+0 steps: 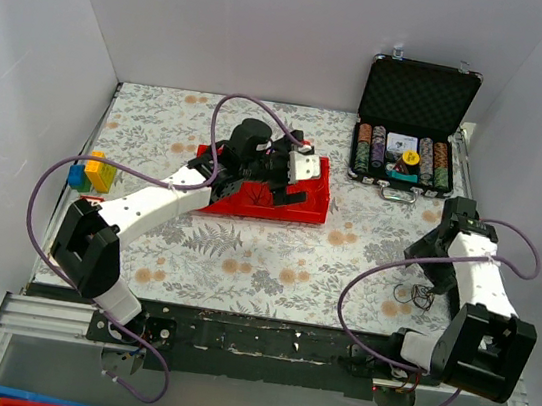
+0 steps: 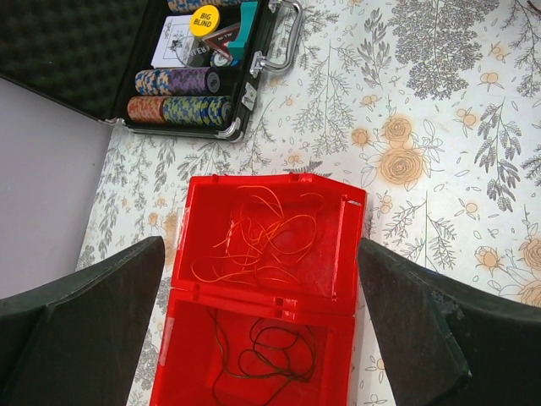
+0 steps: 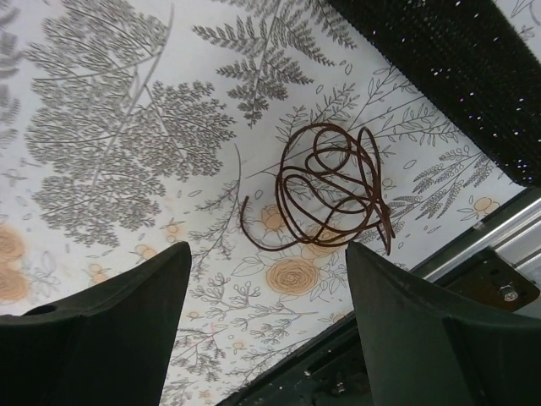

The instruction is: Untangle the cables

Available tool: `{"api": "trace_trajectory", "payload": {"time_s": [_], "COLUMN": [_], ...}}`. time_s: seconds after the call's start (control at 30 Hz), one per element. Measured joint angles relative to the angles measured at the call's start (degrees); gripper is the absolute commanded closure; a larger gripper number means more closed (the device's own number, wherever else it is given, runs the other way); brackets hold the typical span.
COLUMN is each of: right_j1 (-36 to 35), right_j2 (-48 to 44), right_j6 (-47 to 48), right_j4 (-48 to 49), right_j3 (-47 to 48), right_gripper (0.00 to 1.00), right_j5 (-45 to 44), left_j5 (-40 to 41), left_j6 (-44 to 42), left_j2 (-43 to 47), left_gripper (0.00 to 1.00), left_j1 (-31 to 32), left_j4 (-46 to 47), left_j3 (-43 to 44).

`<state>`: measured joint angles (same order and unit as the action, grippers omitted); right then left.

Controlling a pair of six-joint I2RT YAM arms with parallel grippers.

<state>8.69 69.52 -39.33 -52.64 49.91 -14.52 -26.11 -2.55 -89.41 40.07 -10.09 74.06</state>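
The cables lie in three places. An orange strand [image 2: 266, 241] is spread in loops in the right half of an open red box [image 2: 190, 245]. A dark strand [image 2: 266, 355] lies coiled in the left half. My left gripper [image 2: 260, 279] hovers open above that box [image 1: 311, 204], holding nothing. A brown-red coil [image 3: 325, 178] rests on the floral tablecloth near the front right edge [image 1: 409, 295]. My right gripper [image 3: 268, 271] stands open just above and beside it, its fingers apart from the wire. In the top view, that right gripper [image 1: 432, 276] points down at the table.
An open black poker-chip case [image 1: 404, 156] stands at the back right, also showing in the left wrist view [image 2: 182, 85]. Coloured toy blocks [image 1: 93, 173] sit at the left edge. The metal front rail [image 3: 482, 245] runs close to the brown coil.
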Motion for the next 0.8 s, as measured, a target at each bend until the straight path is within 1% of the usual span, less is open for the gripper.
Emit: {"api": "trace_trajectory", "payload": {"time_s": [0.13,0.17,0.27,0.37,0.43,0.47,0.57,0.67,0.73,0.8], "right_j1": [0.7,0.7,0.7,0.7,0.7,0.7,0.6,-1.4,-5.4,-11.1], "right_j2": [4.1,4.9,6.7,7.0,7.0,7.0,6.8,6.4,6.1,6.1], "right_j6": [0.8,0.8,0.8,0.7,0.5,0.4,0.2,-0.6,-1.8,-3.2], "right_j4": [0.5,0.8,2.0,3.6,5.0,5.8,8.0,10.0,11.5,13.5], "right_j3": [-2.3,-3.0,-5.3,-7.4,-8.7,-9.3,-10.5,-11.4,-11.4,-11.1], "right_gripper": [0.28,0.32,0.53,0.82,0.97,0.99,0.99,0.99,0.99,0.99], "right_j5": [1.1,1.3,1.9,3.3,4.5,5.3,8.0,11.0,13.0,15.2], "left_j5": [-0.4,-0.5,-0.5,-0.5,-0.5,-0.5,-0.5,-0.2,0.0,0.3], "left_j6": [0.0,0.0,0.0,0.1,0.2,0.2,0.2,0.2,0.2,0.3], "left_j2": [0.0,0.0,0.0,0.0,0.0,0.0,0.0,0.1,0.4,0.9], "left_gripper": [0.02,0.02,0.02,0.02,0.02,0.02,0.02,0.02,0.02,0.02], "left_j1": [0.0,0.0,0.0,0.0,0.0,0.0,0.0,0.0,0.0,0.0], "left_j4": [0.0,0.1,0.2,0.2,0.2,0.2,0.2,0.2,0.2,0.2], "left_j3": [-0.2,-0.2,-0.2,-0.2,-0.2,-0.2,-0.2,-0.4,-0.8,-1.4]}}
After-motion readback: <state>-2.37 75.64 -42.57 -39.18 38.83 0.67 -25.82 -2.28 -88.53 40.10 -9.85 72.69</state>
